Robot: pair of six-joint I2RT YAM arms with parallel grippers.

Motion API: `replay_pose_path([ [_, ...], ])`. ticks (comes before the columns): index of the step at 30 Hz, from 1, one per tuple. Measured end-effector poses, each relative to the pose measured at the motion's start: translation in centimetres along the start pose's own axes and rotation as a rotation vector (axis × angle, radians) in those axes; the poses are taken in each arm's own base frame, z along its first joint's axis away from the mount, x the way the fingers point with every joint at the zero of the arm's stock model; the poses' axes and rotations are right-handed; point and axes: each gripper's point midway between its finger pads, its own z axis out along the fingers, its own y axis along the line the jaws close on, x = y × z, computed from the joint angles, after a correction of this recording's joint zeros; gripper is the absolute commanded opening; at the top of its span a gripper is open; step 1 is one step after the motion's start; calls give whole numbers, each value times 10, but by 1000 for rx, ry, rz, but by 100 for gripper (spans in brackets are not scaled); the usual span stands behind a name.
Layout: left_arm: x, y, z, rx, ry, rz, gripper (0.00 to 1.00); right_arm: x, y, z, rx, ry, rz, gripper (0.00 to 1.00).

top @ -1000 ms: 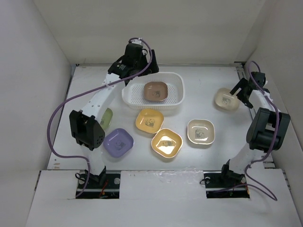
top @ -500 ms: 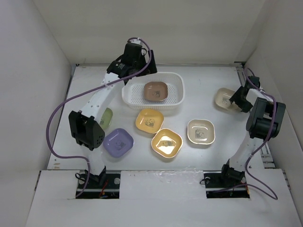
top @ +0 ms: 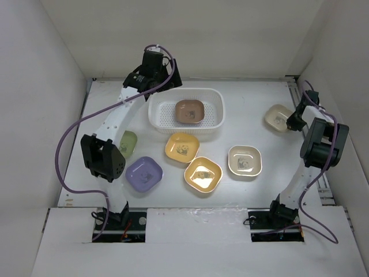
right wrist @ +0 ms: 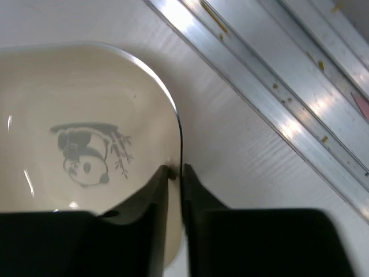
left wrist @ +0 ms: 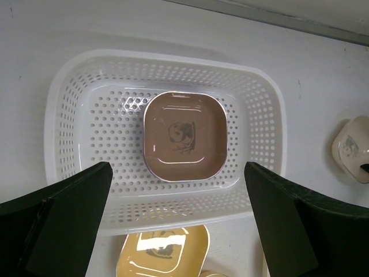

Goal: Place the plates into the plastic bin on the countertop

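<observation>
My right gripper [right wrist: 174,172] is shut on the right rim of a cream plate [right wrist: 86,127] at the far right of the countertop [top: 259,98], one finger inside the rim and one outside. From above, that plate [top: 279,117] is tilted at the gripper [top: 294,122]. The white plastic bin [top: 158,115] holds one tan plate [top: 189,111]. My left gripper [left wrist: 177,170] hangs open high above the bin's [left wrist: 63,115] far side, over the tan plate [left wrist: 184,136]. Two orange-yellow plates [top: 181,146] [top: 203,173], a cream plate [top: 244,160] and a purple plate [top: 143,173] lie in front of the bin.
A green plate [top: 129,142] lies at the left, partly hidden behind the left arm's link. Pale walls close in the countertop on three sides. A metal rail [right wrist: 277,115] runs along the right edge, close to the held plate.
The right gripper came down onto the cream plate's right rim and shut on it. The left gripper shifted a little to the left above the bin, still open.
</observation>
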Motion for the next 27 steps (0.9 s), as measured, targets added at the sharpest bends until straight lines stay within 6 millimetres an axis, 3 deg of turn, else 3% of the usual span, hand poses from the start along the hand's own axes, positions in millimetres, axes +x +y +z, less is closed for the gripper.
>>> replay_pose_path([
  [2, 4, 4, 2, -7, 9, -3, 100, -12, 10, -5, -36, -25, 24, 0],
  [5, 12, 20, 5, -39, 33, -15, 100, -24, 22, -11, -72, -55, 36, 0],
  [9, 15, 58, 1, -99, 46, -61, 100, -18, 35, -19, -93, -53, 20, 0],
  [12, 6, 98, -16, -153, 19, -119, 100, -9, 57, -43, -133, -62, -9, 0],
  [17, -14, 157, -57, -255, -81, -198, 100, -14, 115, -126, -300, -177, -58, 0],
  [21, -12, 176, -83, -316, -139, -214, 100, -17, 178, -211, -486, -287, -121, 0],
  [24, -7, 184, -90, -351, -156, -218, 100, 2, 220, -261, -614, -321, -182, 0],
  [27, 3, 194, -87, -373, -141, -235, 100, 36, 255, -291, -708, -297, -259, 0],
])
